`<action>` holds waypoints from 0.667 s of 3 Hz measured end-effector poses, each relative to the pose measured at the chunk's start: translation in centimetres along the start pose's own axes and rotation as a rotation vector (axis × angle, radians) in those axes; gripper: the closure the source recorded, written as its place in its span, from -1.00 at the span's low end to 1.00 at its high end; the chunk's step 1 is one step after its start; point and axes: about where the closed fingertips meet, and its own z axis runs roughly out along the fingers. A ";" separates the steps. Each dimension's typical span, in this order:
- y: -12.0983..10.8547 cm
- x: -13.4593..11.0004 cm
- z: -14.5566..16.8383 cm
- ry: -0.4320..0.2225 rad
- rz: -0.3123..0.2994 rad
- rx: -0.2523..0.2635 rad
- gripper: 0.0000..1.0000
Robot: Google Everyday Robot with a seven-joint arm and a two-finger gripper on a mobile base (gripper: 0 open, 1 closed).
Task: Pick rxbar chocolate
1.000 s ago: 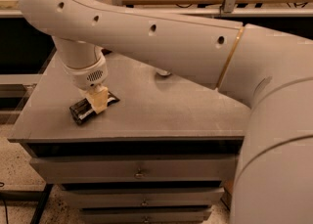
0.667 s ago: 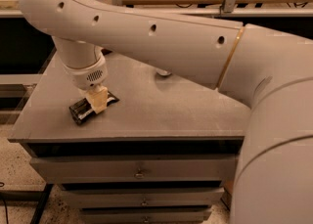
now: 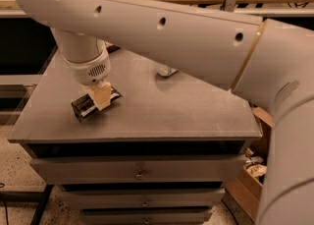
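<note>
On my feed the arm (image 3: 162,37) is smooth off-white shell, fat tubular links. I count a row of small dark round holes (image 3: 161,21) along the upper link and a thin brass-coloured ring (image 3: 248,54) at the joint. The wrist (image 3: 88,67) is a white collar with a dotted grille (image 3: 94,72). Cream gripper (image 3: 101,97) is below it, down at the table (image 3: 186,111), left side.
</note>
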 end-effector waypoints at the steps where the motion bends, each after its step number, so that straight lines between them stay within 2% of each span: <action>1: 1.3 0.7 -3.7 0.047 0.023 0.011 1.00; 2: 1.6 0.8 -4.0 0.053 0.024 0.007 1.00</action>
